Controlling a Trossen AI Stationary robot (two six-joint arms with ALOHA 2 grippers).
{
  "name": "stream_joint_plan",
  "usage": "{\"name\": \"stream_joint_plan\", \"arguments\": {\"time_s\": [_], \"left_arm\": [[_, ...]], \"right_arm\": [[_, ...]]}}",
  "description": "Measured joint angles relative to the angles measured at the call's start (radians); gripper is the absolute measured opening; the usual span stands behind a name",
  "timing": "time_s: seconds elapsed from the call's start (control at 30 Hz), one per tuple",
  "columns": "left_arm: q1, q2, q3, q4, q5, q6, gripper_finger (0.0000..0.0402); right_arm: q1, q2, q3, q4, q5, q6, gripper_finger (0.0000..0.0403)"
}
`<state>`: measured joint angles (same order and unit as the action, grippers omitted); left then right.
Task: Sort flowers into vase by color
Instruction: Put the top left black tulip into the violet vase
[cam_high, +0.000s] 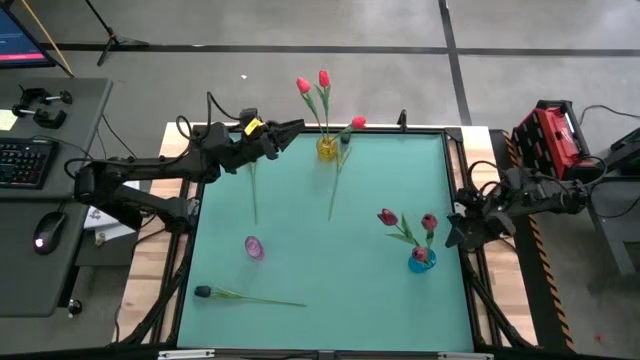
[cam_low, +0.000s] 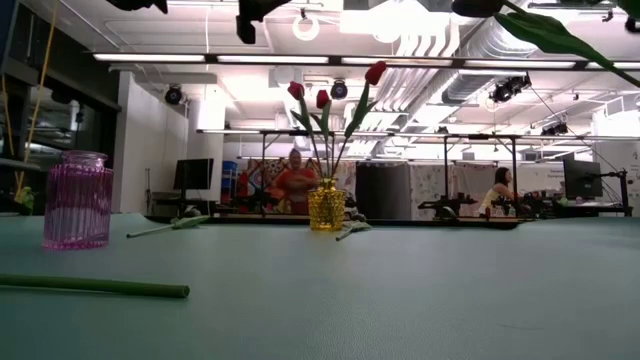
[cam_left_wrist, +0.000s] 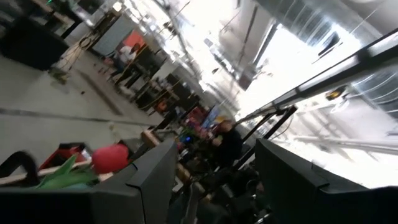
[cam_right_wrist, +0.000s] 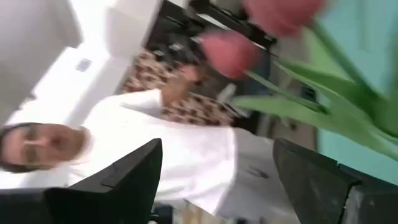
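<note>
A yellow vase (cam_high: 327, 148) stands at the table's far edge and holds red tulips (cam_high: 323, 78); it also shows in the low view (cam_low: 326, 205). A blue vase (cam_high: 421, 260) near the right edge holds crimson tulips (cam_high: 388, 216). A pink vase (cam_high: 254, 247) has no flowers in it. A near-black tulip (cam_high: 203, 292) lies at the near left. Another dark tulip (cam_high: 338, 175) and a tulip with its head hidden by my left arm lie near the yellow vase. My left gripper (cam_high: 290, 132) is open, left of the yellow vase. My right gripper (cam_high: 458, 225) is open at the right edge, beside the blue vase.
A red tulip head (cam_high: 358, 122) sits at the table's far rim, and the left wrist view shows it too (cam_left_wrist: 109, 158). A desk with a keyboard (cam_high: 20, 160) stands left of the table and a red case (cam_high: 552, 135) right of it. People show in the room beyond (cam_low: 294, 180).
</note>
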<state>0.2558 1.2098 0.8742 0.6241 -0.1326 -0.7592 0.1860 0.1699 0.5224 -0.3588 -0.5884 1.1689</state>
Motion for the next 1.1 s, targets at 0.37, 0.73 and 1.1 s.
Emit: {"name": "stream_joint_plan", "arguments": {"time_s": [0.37, 0.73, 1.1], "left_arm": [[0.035, -0.001, 0.000, 0.124, 0.000, -0.023, 0.0204], [0.145, -0.001, 0.000, -0.035, 0.063, 0.016, 0.0204], [0.405, -0.001, 0.164, -0.914, 0.168, 0.206, 0.0204]], "right_arm": [[0.000, 0.008, 0.002, 0.532, 0.193, 0.003, 0.0293], [0.000, 0.300, 0.002, 0.631, 0.578, -0.453, 0.0293], [-0.174, 0.686, 0.426, 0.428, 0.811, -0.807, 0.0293]]}}
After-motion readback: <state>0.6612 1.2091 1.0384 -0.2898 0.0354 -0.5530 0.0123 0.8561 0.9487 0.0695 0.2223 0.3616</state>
